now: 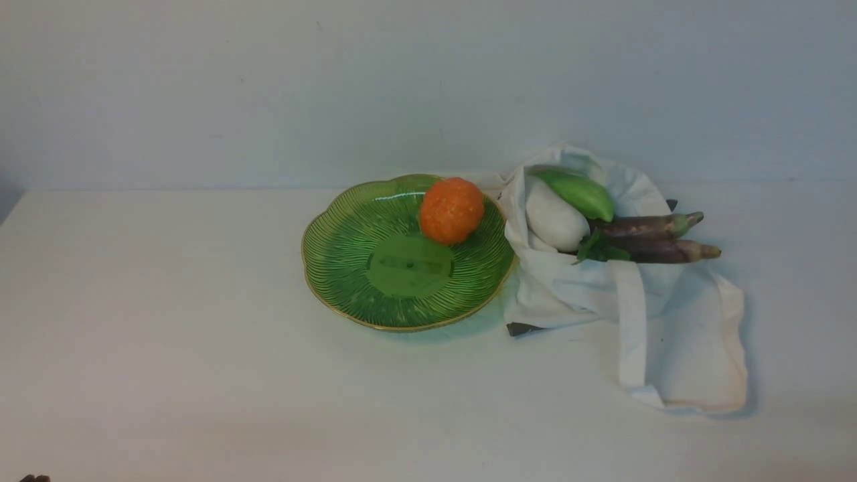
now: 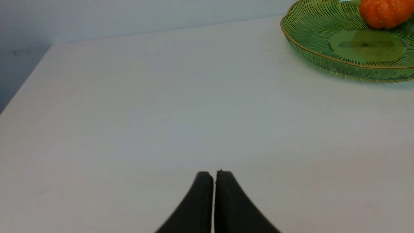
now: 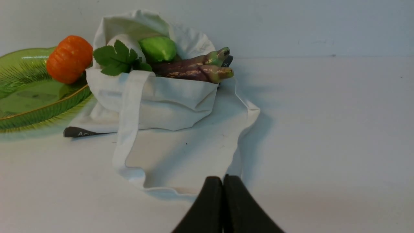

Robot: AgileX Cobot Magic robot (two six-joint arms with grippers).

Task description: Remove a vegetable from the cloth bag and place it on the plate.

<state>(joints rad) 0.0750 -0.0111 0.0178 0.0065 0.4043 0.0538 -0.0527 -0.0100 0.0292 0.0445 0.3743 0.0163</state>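
The orange pumpkin (image 1: 452,209) sits on the green gold-rimmed plate (image 1: 348,268), near its back right rim, next to the bag. The white cloth bag (image 1: 576,294) lies right of the plate with its straps spread toward me. The pumpkin (image 2: 381,13) and plate (image 2: 323,55) also show in the left wrist view, and the pumpkin (image 3: 69,58), plate (image 3: 26,110) and bag (image 3: 168,103) in the right wrist view. My left gripper (image 2: 214,174) is shut and empty over bare table, far from the plate. My right gripper (image 3: 223,179) is shut and empty, just short of the bag's strap.
In the bag's mouth lie a white oval vegetable (image 1: 554,217), a green vegetable (image 1: 581,192), two purple eggplants (image 1: 653,237) and a green leaf (image 1: 599,249). The white table (image 1: 167,335) ends at a pale wall behind.
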